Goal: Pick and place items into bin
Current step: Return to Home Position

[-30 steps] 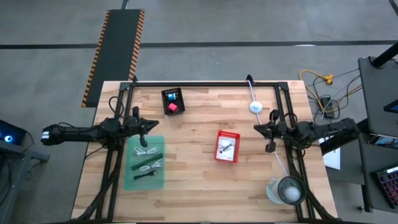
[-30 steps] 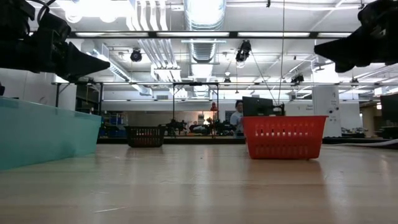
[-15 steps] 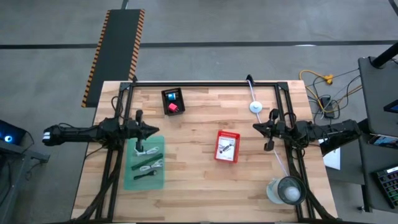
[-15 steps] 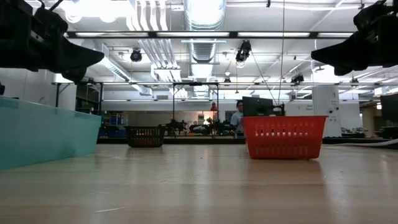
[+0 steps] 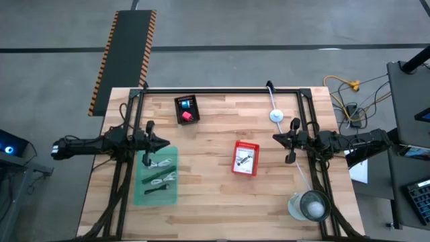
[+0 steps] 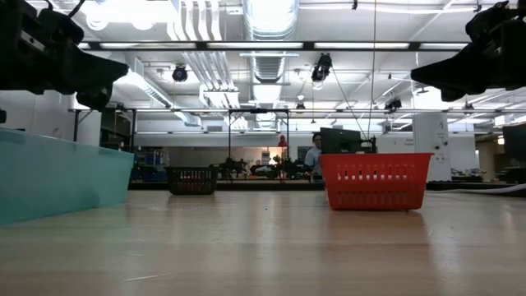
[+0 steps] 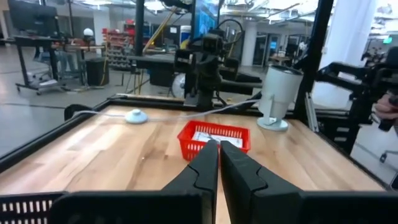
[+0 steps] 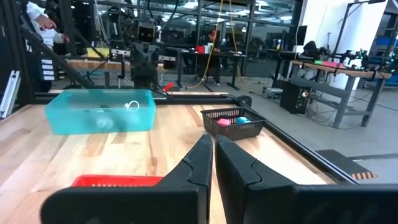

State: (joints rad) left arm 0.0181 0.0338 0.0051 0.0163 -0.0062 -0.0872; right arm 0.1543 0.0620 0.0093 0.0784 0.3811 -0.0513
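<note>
Grey concrete floor [image 5: 282, 23]; hazard-edged black mat [image 5: 126, 54]; ceiling ducts [image 6: 269, 20], bright lights [image 6: 136, 10]; workbenches [image 8: 323, 65] beyond.

I am looking at a pale wooden plank table [image 5: 215, 195], its grain showing smooth with a faint sheen in the low view. The red latticed plastic basket [image 6: 375, 181] is looking matt. The translucent teal plastic tray [image 5: 140, 192] is reading frosted, and the small black plastic mesh basket [image 5: 187, 98] is looking dull.

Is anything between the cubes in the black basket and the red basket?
Nothing visible. From above, only bare table lies between the black basket, with the red cube and blue cube, and the red basket. The left gripper and right gripper hang off to the sides.
</note>
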